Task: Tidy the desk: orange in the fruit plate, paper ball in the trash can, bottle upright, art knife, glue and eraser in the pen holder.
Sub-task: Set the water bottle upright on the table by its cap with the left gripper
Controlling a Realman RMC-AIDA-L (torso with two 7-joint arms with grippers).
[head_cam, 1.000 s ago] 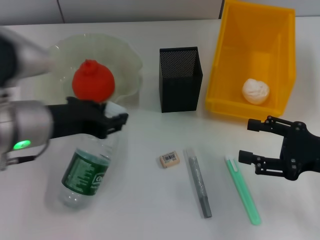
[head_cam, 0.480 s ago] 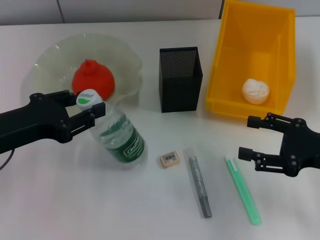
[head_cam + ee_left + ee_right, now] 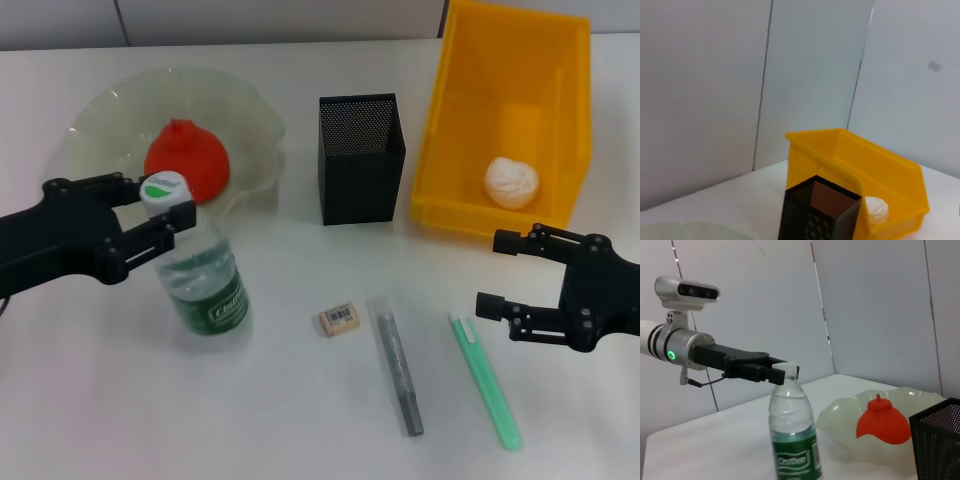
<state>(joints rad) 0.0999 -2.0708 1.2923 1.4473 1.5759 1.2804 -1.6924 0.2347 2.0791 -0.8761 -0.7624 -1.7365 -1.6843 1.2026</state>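
The bottle [image 3: 203, 282] stands nearly upright on the desk [image 3: 280, 420] in front of the fruit plate [image 3: 250, 125], the left gripper [image 3: 160, 215] pinching its cap. The right gripper [image 3: 495, 275] hovers near the art knife [image 3: 487, 381], jaws spread.

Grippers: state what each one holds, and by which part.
The left gripper holds the bottle by its cap end. The right gripper is open, holding nothing.

Clear glossy plastic bottle [image 3: 203, 283]; pale green translucent glass plate [image 3: 250, 130]; black perforated metal mesh cup [image 3: 360, 158]; smooth yellow plastic bin [image 3: 460, 120]; matt white bench [image 3: 280, 420].
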